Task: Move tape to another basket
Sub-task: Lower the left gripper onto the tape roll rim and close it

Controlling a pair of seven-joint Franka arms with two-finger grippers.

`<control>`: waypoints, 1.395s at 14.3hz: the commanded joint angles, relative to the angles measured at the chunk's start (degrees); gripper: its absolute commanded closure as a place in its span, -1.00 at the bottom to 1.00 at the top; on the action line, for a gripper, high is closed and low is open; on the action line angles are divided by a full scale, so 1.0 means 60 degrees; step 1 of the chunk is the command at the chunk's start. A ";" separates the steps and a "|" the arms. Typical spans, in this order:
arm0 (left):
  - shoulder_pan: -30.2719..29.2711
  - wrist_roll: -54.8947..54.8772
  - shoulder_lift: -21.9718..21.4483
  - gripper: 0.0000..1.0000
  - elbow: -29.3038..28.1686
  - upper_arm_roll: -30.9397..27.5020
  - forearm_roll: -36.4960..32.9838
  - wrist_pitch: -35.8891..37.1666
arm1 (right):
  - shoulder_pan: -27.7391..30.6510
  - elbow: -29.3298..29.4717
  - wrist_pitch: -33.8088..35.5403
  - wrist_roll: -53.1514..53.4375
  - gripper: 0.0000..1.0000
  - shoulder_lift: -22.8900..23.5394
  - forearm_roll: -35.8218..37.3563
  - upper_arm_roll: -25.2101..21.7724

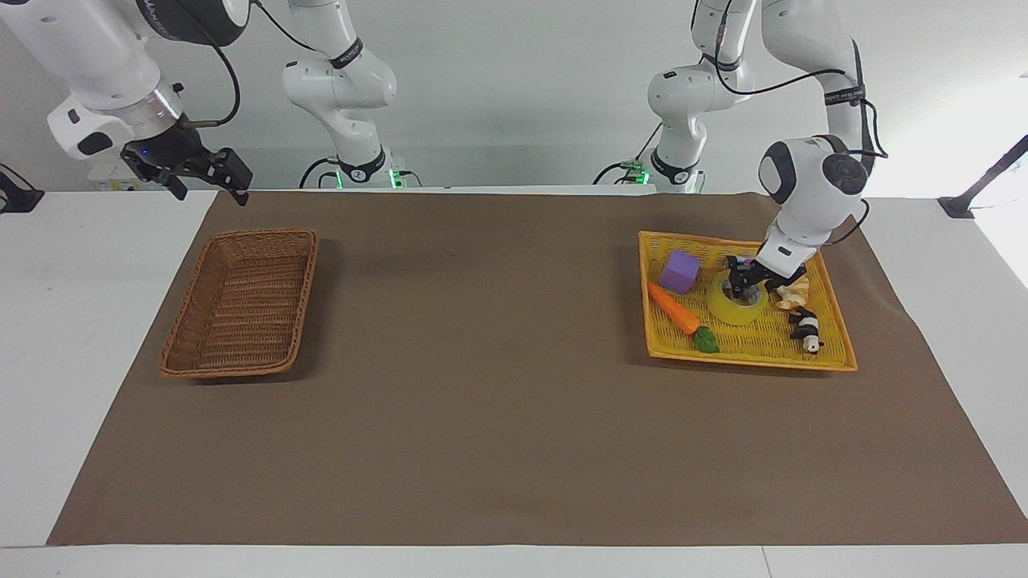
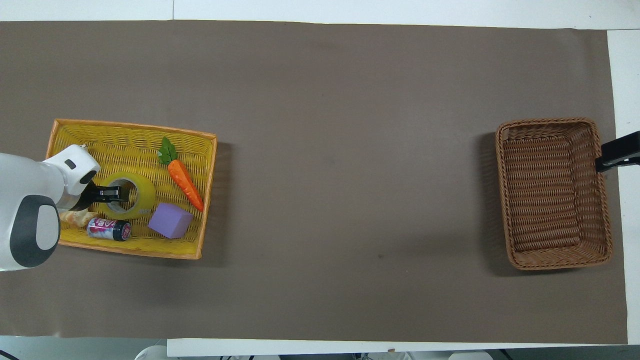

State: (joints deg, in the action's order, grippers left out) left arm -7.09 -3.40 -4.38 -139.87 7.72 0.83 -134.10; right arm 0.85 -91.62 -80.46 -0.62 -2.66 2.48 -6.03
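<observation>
The left gripper (image 1: 745,282) sat low in the yellow basket (image 1: 835,363), at the wall of the tape (image 1: 735,303) on the robots' side, one finger apparently inside the core and one outside; whether it had clamped the wall could not be told. The roll lay flat, hole upward, directly under and just in front of that tool, the purple block (image 1: 679,270) and carrot (image 1: 675,309) beside it. The brown basket (image 1: 241,302) stood well apart, toward the right arm's end of the table. Only the left arm was near the tape. The right gripper (image 1: 201,172) waited with its fingers apart, raised just beside the brown basket's edge.
</observation>
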 commanded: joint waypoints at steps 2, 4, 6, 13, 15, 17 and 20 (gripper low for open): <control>-0.0092 -0.0150 -0.0119 -0.25 -0.0316 0.0017 0.0052 -0.0354 | 0.0048 -0.0185 0.0006 -0.0161 -1.00 -0.0157 -0.0194 -0.0006; -0.0092 -0.0150 -0.0104 -0.25 -0.0316 0.0017 0.0052 -0.0485 | 0.0048 -0.0185 0.0006 -0.0161 -1.00 -0.0157 -0.0194 -0.0006; -0.0107 -0.0179 -0.0075 -0.25 -0.0316 0.0017 0.0052 -0.0647 | 0.0048 -0.0185 0.0006 -0.0161 -1.00 -0.0157 -0.0194 -0.0006; -0.0210 -0.0179 0.0160 -0.25 -0.0316 0.0017 0.0052 -0.0809 | 0.0034 -0.0185 0.0006 -0.0161 -1.00 -0.0157 -0.0194 -0.0006; -0.0224 -0.0194 0.0160 -0.25 -0.0316 0.0017 0.0052 -0.0794 | 0.0063 -0.0185 0.0006 -0.0132 -1.00 -0.0157 -0.0194 -0.0006; -0.0166 -0.0165 0.0160 0.18 -0.0316 0.0017 0.0052 -0.0809 | 0.0092 -0.0185 0.0006 -0.0161 -1.00 -0.0157 -0.0194 -0.0006; -0.0209 -0.0165 0.0101 0.70 -0.0447 0.0017 0.0052 -0.0706 | 0.0048 -0.0185 0.0006 -0.0161 -1.00 -0.0157 -0.0194 -0.0006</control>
State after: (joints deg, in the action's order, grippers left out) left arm -7.78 -3.44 -3.08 -140.80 7.54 0.83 -137.40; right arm 0.89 -91.62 -80.46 -0.62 -2.66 2.48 -6.07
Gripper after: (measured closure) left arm 0.634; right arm 0.000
